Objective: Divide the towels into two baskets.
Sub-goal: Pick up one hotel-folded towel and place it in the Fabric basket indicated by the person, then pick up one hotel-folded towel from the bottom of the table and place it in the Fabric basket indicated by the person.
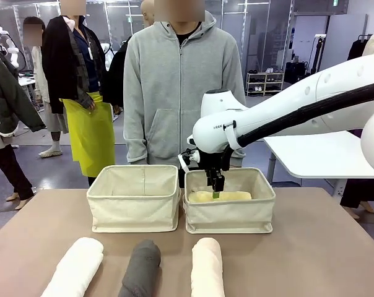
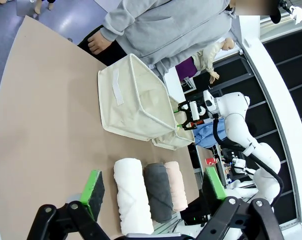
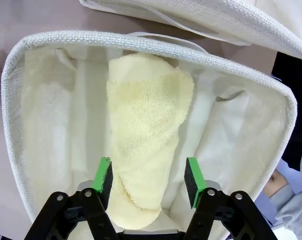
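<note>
Three rolls on the table, one binned.
Left gripper (image 2: 153, 189) spread wide, holding nothing – white towel (image 1: 75, 266), dark grey towel (image 1: 140, 267) and cream towel (image 1: 207, 267) lie before the baskets; pale yellow towel (image 3: 147, 125) lies in the right basket (image 1: 231, 218) – right gripper (image 3: 147, 180) parted astride it.

Two baskets are sitting just beside each other on the far half of the bench (image 1: 311, 247): the left basket (image 1: 134, 207) and the right basket (image 1: 231, 218). One towel (image 1: 227, 196) is lying inside the right basket (lengthwise along it), and the right end effector (image 1: 215, 187) is reaching down over it, fingers apart on either side. Before the baskets, three more are lying in a row: the left towel (image 1: 75, 267), the middle towel (image 1: 140, 267) and the right towel (image 1: 207, 267). A person (image 1: 174, 93) is standing behind the baskets.
</note>
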{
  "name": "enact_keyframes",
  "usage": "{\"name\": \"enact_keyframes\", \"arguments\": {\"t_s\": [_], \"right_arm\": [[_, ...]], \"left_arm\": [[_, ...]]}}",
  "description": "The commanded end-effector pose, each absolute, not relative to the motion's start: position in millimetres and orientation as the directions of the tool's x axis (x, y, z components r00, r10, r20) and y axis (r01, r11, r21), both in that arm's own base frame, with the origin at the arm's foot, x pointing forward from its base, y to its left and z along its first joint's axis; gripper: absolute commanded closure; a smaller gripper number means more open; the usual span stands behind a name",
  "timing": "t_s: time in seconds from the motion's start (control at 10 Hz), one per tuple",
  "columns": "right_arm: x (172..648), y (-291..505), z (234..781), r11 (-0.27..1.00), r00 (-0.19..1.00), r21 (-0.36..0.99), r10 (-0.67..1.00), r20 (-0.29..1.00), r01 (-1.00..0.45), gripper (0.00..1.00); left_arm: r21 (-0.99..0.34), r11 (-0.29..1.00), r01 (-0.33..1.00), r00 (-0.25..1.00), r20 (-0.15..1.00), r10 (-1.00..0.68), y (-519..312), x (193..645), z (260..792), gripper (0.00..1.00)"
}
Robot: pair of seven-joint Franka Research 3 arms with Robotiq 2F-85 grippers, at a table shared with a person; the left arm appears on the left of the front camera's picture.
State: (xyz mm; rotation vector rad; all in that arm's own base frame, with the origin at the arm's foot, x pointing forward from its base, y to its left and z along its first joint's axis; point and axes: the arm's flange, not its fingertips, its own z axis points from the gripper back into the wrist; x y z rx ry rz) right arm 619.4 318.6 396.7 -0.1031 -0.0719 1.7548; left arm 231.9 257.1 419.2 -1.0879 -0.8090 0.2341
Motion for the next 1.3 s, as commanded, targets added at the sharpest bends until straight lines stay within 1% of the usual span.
{"name": "enact_keyframes", "arguments": {"t_s": [0.0,1.0,1.1,1.2], "right_arm": [[620.0,319.2,396.4,-0.185,-0.184,-0.115,0.983,-0.025,-0.976,0.28],[619.4,318.7,396.5,-0.185,-0.183,-0.106,0.983,-0.029,-0.977,0.27],[609.1,310.8,410.8,-0.175,-0.173,-0.094,0.984,-0.031,-0.980,0.27],[597.5,300.4,426.5,-0.130,-0.133,-0.052,0.989,0.060,-0.990,0.27]], "left_arm": [[-0.857,0.467,0.217,0.695,0.472,0.543,258.4,231.2,420.9,0.00],[-0.857,0.467,0.217,0.695,0.472,0.543,258.4,231.2,420.9,0.00],[-0.857,0.467,0.217,0.695,0.472,0.543,258.4,231.2,420.9,0.00],[-0.857,0.467,0.217,0.695,0.472,0.543,258.4,231.2,420.9,0.00]]}}
